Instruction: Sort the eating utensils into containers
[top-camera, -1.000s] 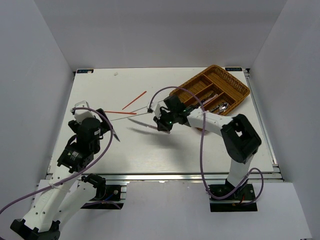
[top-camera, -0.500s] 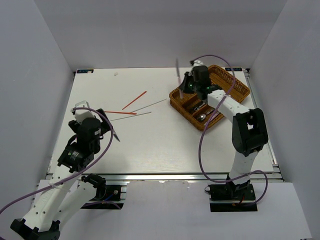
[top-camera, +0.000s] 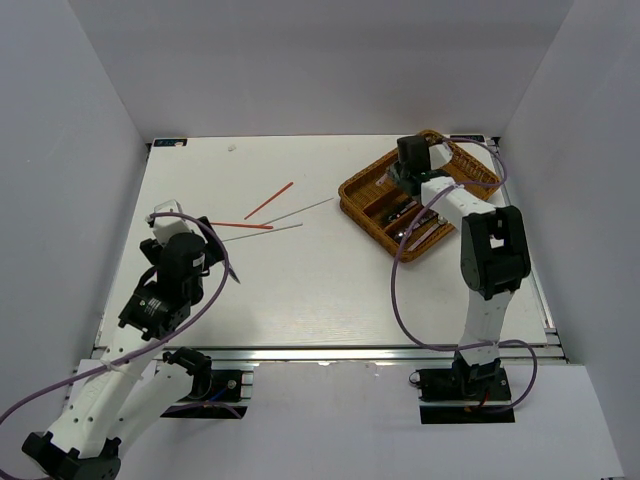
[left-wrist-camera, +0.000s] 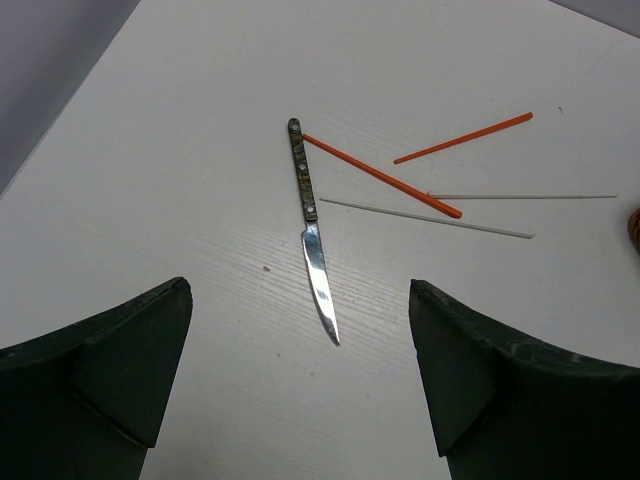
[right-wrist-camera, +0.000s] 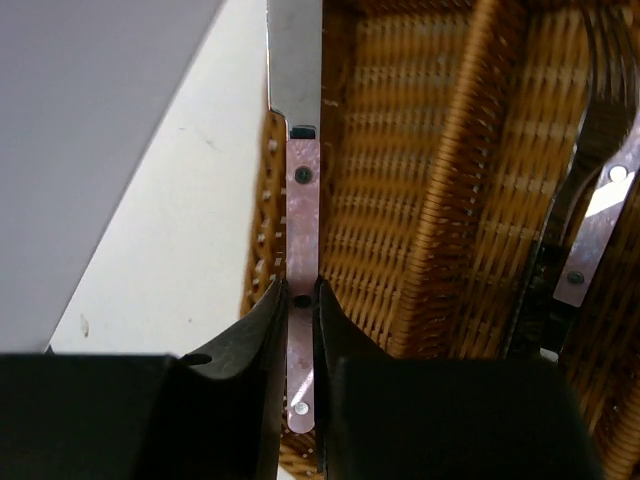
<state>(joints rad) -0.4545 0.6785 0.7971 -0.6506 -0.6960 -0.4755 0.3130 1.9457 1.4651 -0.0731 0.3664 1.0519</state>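
- The left end effector (left-wrist-camera: 300, 312) hangs near the front-left of the desk (top-camera: 330, 290) with its fingers spread wide and nothing between them. It has hardly moved over the last second.
- Just beyond it a dark-handled knife (left-wrist-camera: 308, 205) lies flat on the desk, apart from both fingers, with its blade pointing back toward the arm. It looks like the natural next pick for this side.
- Farther out lie two red chopsticks (left-wrist-camera: 380, 178) and two pale chopsticks (left-wrist-camera: 425, 218), loosely crossed. One red tip is touching or just beside the knife's handle end. None of these has shifted.
- At the far right, the right end effector (right-wrist-camera: 297, 305) is closed narrowly on the handle of a pink-handled knife (right-wrist-camera: 303, 195).
- A second ago that arm held the knife over the middle of the desk. It has since swung out to the wicker tray (top-camera: 368, 222).
- The knife now hangs lengthwise over the tray's outer-left wall and the compartment beside it. Other utensils (right-wrist-camera: 590, 235) lie in a compartment to the right.
- The carry looks finished, and this knife seems to need only lowering and releasing. The pictures do not show whether it touches the wicker.
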